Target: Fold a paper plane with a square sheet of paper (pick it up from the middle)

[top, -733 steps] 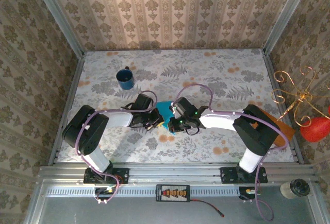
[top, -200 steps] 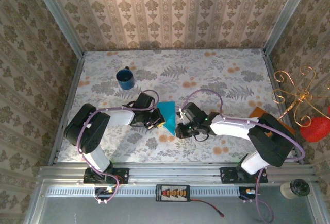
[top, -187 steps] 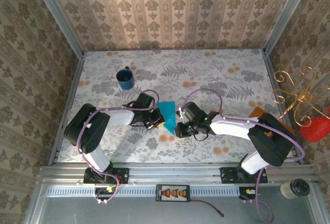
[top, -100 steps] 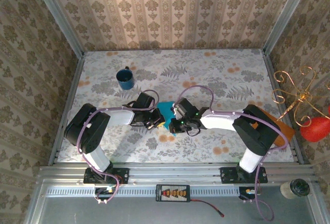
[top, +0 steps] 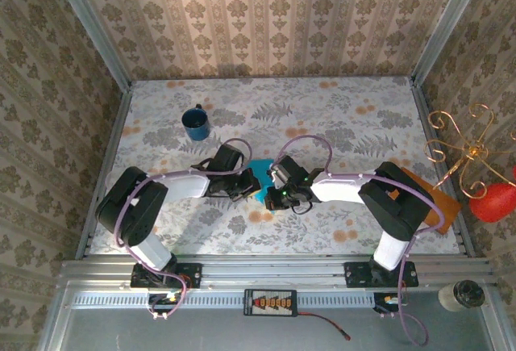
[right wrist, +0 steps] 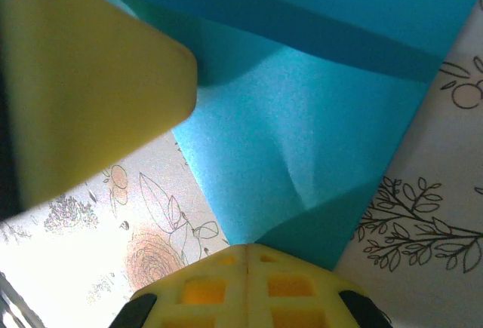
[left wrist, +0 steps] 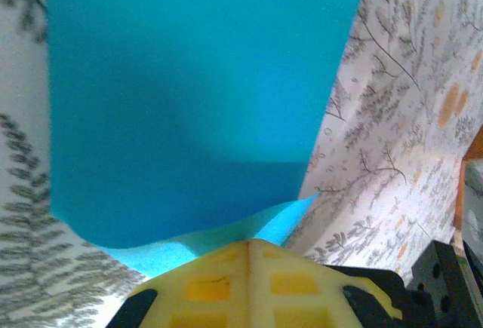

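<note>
Blue mug point(top: 196, 123) well apart from turquoise paper point(top: 258, 169)

No text, label, brand, no. or sign can be read on anything here, incl. the small black box point(top: 270, 303) w/ orange marks below the front rail point(top: 274, 271), as these marks are too small to make out.

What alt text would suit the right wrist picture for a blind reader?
Folded turquoise paper lies on a floral tablecloth, its lower corner meeting the shut, yellow-tipped right claw at the bottom edge. A blurred yellow block covers the upper left.
</note>
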`<move>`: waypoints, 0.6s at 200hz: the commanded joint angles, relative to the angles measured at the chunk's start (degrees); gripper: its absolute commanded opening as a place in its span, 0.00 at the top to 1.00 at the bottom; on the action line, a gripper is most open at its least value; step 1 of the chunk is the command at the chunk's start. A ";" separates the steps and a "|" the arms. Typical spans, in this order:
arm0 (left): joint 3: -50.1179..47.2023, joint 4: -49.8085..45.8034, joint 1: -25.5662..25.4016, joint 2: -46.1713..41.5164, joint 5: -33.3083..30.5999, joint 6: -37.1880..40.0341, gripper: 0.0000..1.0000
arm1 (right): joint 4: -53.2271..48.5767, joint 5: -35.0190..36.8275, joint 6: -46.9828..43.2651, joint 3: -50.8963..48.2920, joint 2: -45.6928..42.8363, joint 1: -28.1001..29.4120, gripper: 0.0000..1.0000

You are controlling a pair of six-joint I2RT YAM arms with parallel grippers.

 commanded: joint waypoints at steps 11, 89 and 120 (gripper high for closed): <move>-1.49 1.05 -1.65 -0.88 -0.37 2.69 0.96 | -3.19 2.60 0.35 -0.72 1.58 0.11 0.99; -1.25 2.26 -2.78 3.24 -0.55 3.51 0.97 | -4.45 2.84 0.57 -0.91 1.63 0.11 0.99; -0.85 -0.54 -2.78 3.23 -3.44 5.98 0.97 | -6.65 4.37 0.55 -0.97 2.05 0.10 0.99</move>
